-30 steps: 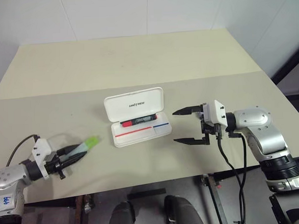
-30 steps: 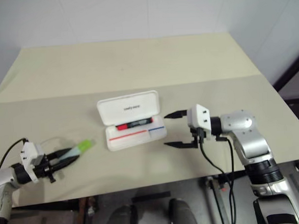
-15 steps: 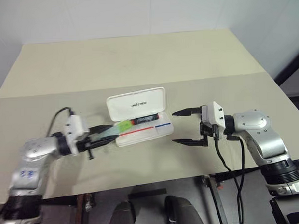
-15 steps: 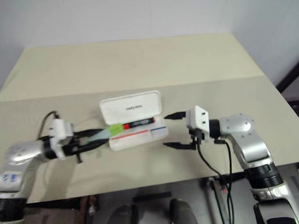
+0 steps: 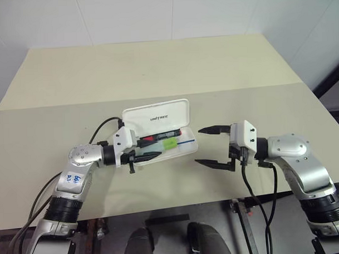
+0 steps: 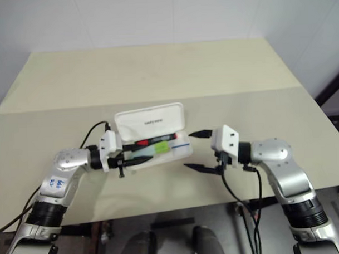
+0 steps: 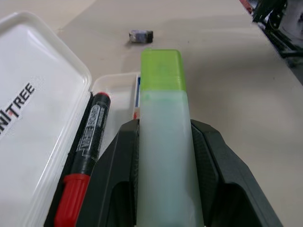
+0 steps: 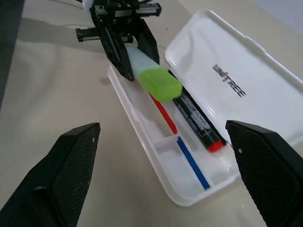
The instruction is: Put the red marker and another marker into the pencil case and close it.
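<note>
Bare tabletop [image 5: 156, 66] surrounds the open pencil case [image 5: 158, 130]; left end effector [image 7: 163, 156] grips the green marker [image 7: 163, 142], right end effector [image 5: 212, 148] gapes empty.

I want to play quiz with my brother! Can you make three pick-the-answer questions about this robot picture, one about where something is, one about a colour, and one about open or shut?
1. Where is the red marker?
A. On the table beside the case
B. Lying inside the pencil case
C. In the right gripper

2. What colour is the cap of the marker that the left gripper holds?
A. Light green
B. Blue
C. Yellow

3. How is the pencil case's lid?
A. Shut flat
B. Taken off
C. Open, standing up behind the tray

Answers: 1 B, it lies along the tray by the lid. 2 A, the green marker sits clamped between the black fingers. 3 C, the lettered lid is raised.
</note>
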Controlling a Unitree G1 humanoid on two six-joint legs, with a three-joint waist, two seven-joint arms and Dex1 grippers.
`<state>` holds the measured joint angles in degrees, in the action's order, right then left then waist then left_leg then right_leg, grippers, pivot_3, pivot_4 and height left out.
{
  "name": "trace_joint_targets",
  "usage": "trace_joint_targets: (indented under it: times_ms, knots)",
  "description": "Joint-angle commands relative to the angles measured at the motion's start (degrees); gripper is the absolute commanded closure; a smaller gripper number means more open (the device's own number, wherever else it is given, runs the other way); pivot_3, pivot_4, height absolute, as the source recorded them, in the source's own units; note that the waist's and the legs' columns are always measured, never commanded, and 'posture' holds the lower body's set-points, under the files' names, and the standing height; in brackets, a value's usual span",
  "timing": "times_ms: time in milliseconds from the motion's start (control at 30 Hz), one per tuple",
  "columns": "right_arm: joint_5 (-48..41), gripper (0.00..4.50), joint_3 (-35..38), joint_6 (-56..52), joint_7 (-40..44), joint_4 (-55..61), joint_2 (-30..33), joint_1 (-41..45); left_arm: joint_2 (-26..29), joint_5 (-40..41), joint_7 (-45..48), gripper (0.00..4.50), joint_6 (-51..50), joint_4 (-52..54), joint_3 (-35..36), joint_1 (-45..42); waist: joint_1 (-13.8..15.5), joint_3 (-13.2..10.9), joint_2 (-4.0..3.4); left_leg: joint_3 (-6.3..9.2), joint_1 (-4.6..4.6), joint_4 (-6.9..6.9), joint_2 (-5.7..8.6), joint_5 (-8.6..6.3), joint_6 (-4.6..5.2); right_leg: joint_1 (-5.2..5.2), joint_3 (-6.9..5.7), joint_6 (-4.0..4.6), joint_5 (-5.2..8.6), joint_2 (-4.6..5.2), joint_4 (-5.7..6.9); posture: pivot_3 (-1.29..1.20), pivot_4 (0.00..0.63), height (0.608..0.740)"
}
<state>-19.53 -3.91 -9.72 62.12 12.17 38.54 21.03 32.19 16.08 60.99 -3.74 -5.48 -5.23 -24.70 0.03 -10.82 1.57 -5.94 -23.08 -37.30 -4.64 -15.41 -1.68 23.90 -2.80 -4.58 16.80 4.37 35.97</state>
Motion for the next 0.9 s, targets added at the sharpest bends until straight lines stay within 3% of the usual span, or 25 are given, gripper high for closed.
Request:
trace_joint_targets:
  times_ms: [33,367,400,667,900]
  knots:
    - [-0.5,0.00,2.4,0.6,-1.3,3.0,0.8,-1.5,-0.3,-1.5,1.4,3.37,2.8,-2.2,-0.9,-2.3,0.0,0.0,0.00,0.00,0.00,-0.01,0.00,0.00,0.00,0.00,0.00,0.00,0.00,0.00,0.00,0.00,0.150,0.740]
    - [-0.4,0.00,3.5,1.9,-2.7,4.1,0.7,-4.5,-1.4,-3.7,1.3,3.37,4.6,-8.0,-1.9,-5.8,0.1,0.0,0.00,0.01,0.00,-0.04,0.00,0.00,0.01,-0.01,0.00,-0.02,-0.01,-0.02,0.02,0.00,0.150,0.740]
    - [-0.4,0.00,3.5,2.0,-2.7,4.1,0.7,-4.6,-1.5,-3.6,1.5,2.62,4.5,-8.2,-2.0,-5.9,0.1,0.0,0.00,0.01,0.00,-0.05,0.00,0.00,0.01,-0.01,0.01,-0.03,-0.01,-0.02,0.02,0.00,0.150,0.740]
    - [-0.4,0.00,3.3,2.8,-2.8,3.5,0.4,-4.7,-2.3,-1.8,2.0,0.02,1.5,-6.7,-1.3,-6.4,0.1,0.0,0.00,0.01,-0.01,-0.08,0.00,0.01,0.01,-0.02,0.01,-0.04,-0.02,-0.02,0.03,0.00,0.150,0.740]
    - [-0.1,0.00,3.5,1.1,-6.0,3.5,-0.6,-4.3,-2.2,0.1,2.9,0.02,0.1,-3.7,-0.7,-4.7,0.0,0.0,0.00,0.01,0.00,-0.08,0.00,0.01,0.00,-0.03,0.01,-0.04,-0.02,-0.02,0.03,0.00,0.150,0.740]
